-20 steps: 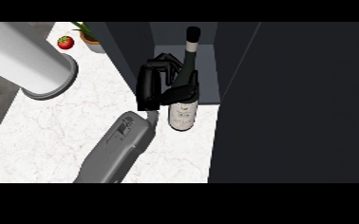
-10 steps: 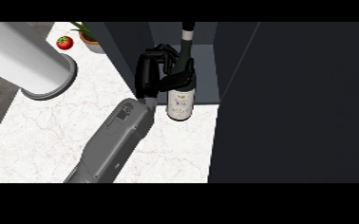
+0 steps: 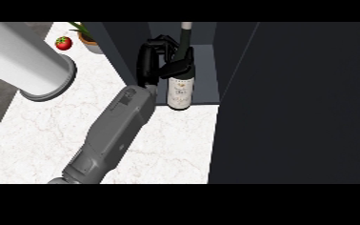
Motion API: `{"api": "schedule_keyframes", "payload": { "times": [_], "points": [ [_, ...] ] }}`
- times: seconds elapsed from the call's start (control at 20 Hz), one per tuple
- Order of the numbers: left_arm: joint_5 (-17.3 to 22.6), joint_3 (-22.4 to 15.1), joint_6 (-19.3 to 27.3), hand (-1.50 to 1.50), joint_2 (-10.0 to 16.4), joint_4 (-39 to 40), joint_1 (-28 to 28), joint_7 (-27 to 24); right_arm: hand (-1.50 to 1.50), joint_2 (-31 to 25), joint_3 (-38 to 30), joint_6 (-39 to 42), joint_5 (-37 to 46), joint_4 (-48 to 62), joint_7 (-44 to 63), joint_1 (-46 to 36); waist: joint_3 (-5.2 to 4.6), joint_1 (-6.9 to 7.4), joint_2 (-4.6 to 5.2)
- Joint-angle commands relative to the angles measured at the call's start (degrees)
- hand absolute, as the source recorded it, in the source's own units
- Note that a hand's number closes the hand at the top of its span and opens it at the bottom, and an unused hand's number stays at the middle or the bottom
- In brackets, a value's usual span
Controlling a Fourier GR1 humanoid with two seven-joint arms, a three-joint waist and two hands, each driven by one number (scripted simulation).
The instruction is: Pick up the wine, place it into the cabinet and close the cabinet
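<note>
Wine (image 3: 180, 89) upright, neck up, at cabinet (image 3: 205, 76) mouth. Left hand (image 3: 147, 62) curled round it. Grey cylinder (image 3: 34, 66), perhaps canister, at table (image 3: 165, 145) far-left corner.

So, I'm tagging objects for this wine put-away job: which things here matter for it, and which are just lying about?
For the job:
- wine bottle, upright at the cabinet's mouth
- left hand, curled round the bottle
- open cabinet

Lying about, at the counter's left:
- red fruit
- potted plant
- grey cylinder
</note>
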Motion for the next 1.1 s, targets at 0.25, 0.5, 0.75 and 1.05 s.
{"api": "schedule_keyframes", "payload": {
  "times": [0.25, 0.5, 0.75, 1.05],
  "points": [
    [-0.7, 2.7, 2.1, 1.50, -0.3, 11.4, -7.7, -7.9, -1.50, -0.4, -0.5, -0.3, -4.1, -4.9, 2.9, -0.8, -0.01, -0.58, 0.15],
    [-1.2, 7.6, 3.2, 1.50, -0.3, 19.7, -13.3, -11.8, -1.50, 0.2, 0.2, 0.3, -3.0, -3.8, 1.2, 0.4, -0.01, -1.29, 0.52],
    [-0.8, 8.8, 0.6, 1.50, -0.1, 22.3, -16.3, -12.0, -1.50, 1.0, 1.6, 0.4, -2.6, -2.7, 0.4, 0.4, -0.01, -0.93, 0.45],
    [4.4, 14.3, -1.7, 1.50, -0.3, 23.9, -17.3, -10.0, -1.50, 2.0, 2.2, 0.5, -2.4, -2.1, -2.0, 2.6, 0.02, -1.31, 0.47]
  ]
}}
